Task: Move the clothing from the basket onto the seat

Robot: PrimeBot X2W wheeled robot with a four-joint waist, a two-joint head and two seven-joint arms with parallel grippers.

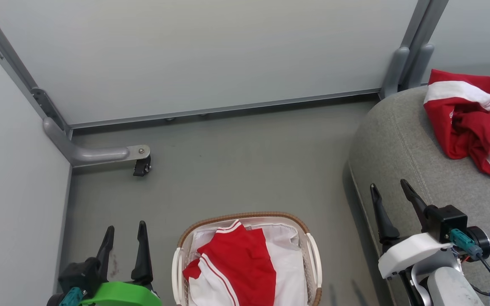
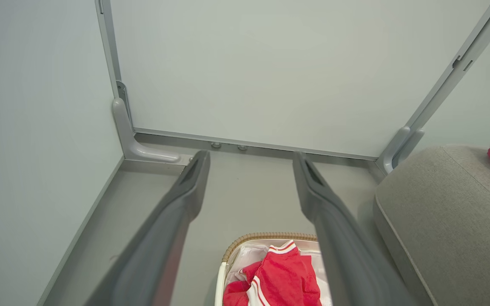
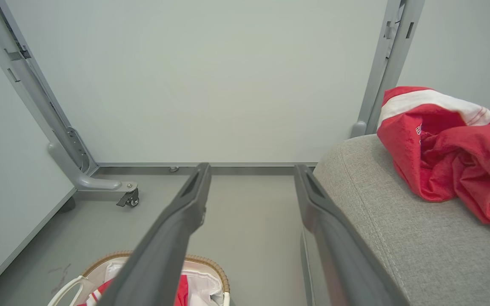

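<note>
One red garment with white stripes [image 1: 236, 263] lies in the white basket [image 1: 313, 250] on the floor at the bottom middle, over the white liner. Another red and white garment [image 1: 474, 119] lies crumpled on the grey seat [image 1: 398, 144] at the right. The left wrist view shows the basket garment [image 2: 283, 276] low down and the seat [image 2: 449, 212] to the right. The right wrist view shows the seat garment [image 3: 449, 153] on the cushion [image 3: 398, 238]. My left gripper [image 1: 126, 231] stands open left of the basket, holding nothing. My right gripper [image 1: 389, 189] stands open over the seat's left edge, empty.
Pale partition walls close the space at the back and left. A grey metal foot with a caster [image 1: 142, 165] juts onto the grey floor [image 1: 236, 170] at the left. A post [image 1: 398, 68] rises behind the seat.
</note>
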